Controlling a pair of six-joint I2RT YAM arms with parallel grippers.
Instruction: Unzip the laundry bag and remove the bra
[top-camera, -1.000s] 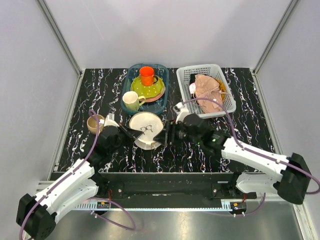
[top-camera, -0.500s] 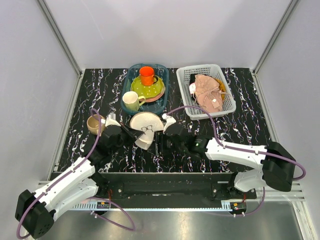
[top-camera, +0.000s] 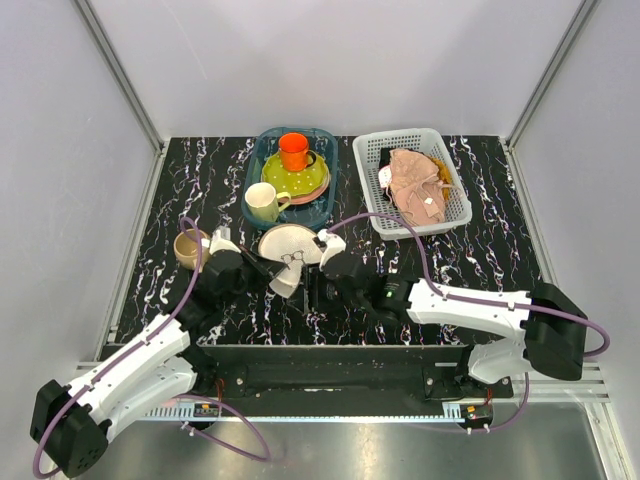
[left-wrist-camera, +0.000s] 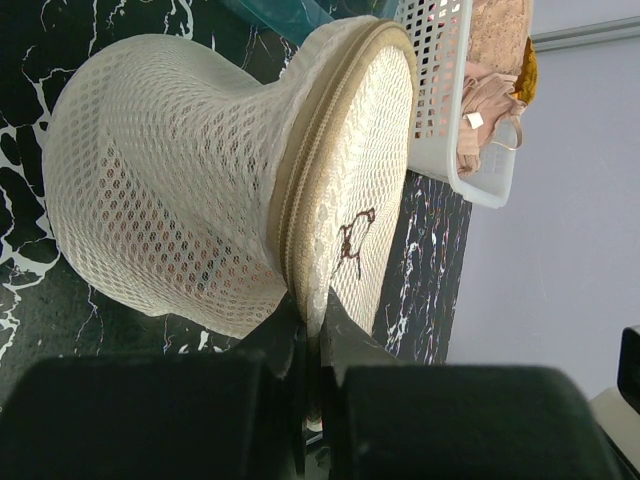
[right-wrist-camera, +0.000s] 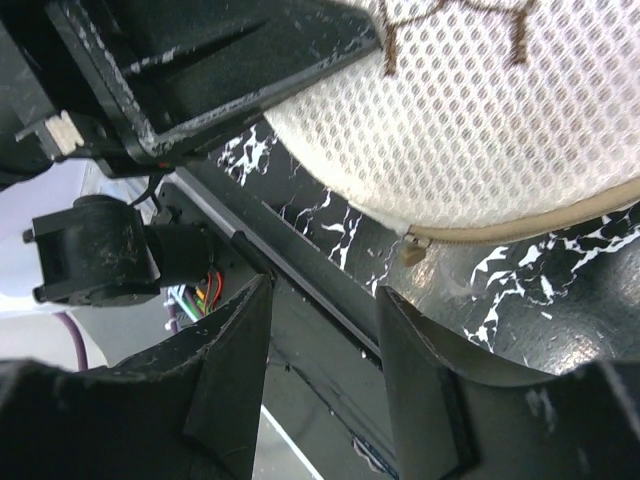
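Observation:
The cream mesh laundry bag (top-camera: 291, 252) stands tipped on its side at the table's middle, with its spectacles print (left-wrist-camera: 352, 236) facing up. My left gripper (top-camera: 270, 276) is shut on the bag's tan zipper seam (left-wrist-camera: 298, 205) at its near edge (left-wrist-camera: 314, 330). My right gripper (top-camera: 313, 287) is open and empty just right of that spot. In the right wrist view its fingers (right-wrist-camera: 232, 370) sit below the bag (right-wrist-camera: 480, 130), and the zipper pull (right-wrist-camera: 410, 251) hangs just beyond them. The bra is hidden; only a faint brownish tint shows through the mesh (left-wrist-camera: 135, 190).
A white lattice basket (top-camera: 370, 190) with a pink-beige cloth (top-camera: 415, 180) stands at the back right. A teal bin (top-camera: 254, 170) holds an orange cup (top-camera: 293, 151) and plates. A cream mug (top-camera: 262, 204) stands in the bin, and a tan cup (top-camera: 188, 248) stands left of the bag.
My right gripper has moved left, from beside the bag to its near edge next to the left gripper. The bag has stayed as it was.

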